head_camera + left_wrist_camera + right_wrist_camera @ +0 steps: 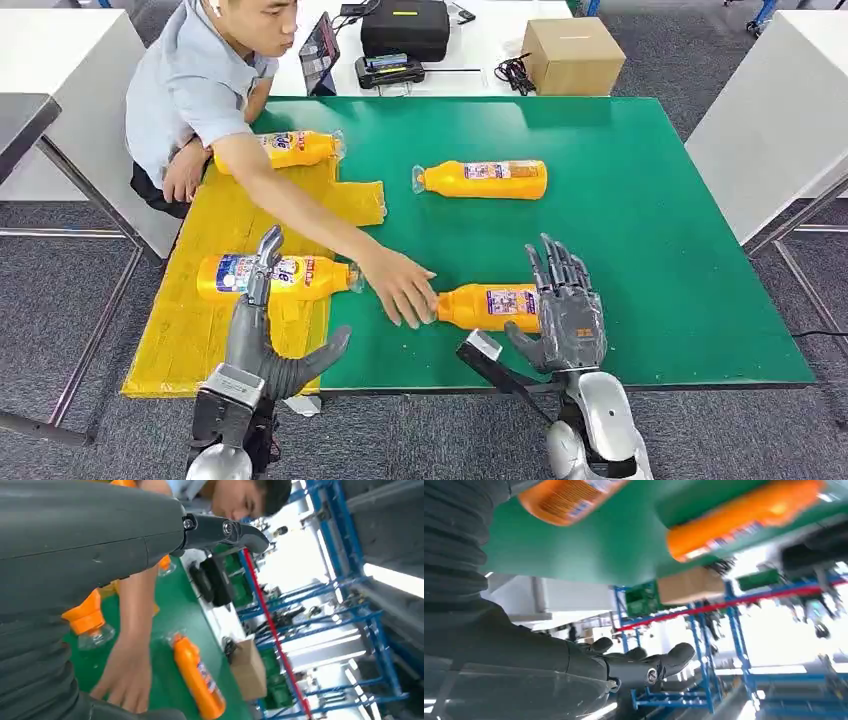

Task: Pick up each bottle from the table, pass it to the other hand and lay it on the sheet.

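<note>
Head view: both robot hands (pixel 568 305) upright, spread.

- Silver metal forearms end in a dark grey, many-fingered left hand (pixel 262 345) and right hand (pixel 566 315).
- Grey ribbed wrist covers; small screws at the finger joints.

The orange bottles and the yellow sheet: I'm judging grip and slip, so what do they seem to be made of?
The orange bottles, such as the nearest one, look like smooth, glossy plastic: uniform orange bodies, printed labels and clear caps. The yellow sheet seems a thin, soft plastic film or bag: it lies flat with creases and a ragged edge, though fabric cannot be excluded. The table top looks matte green.
</note>
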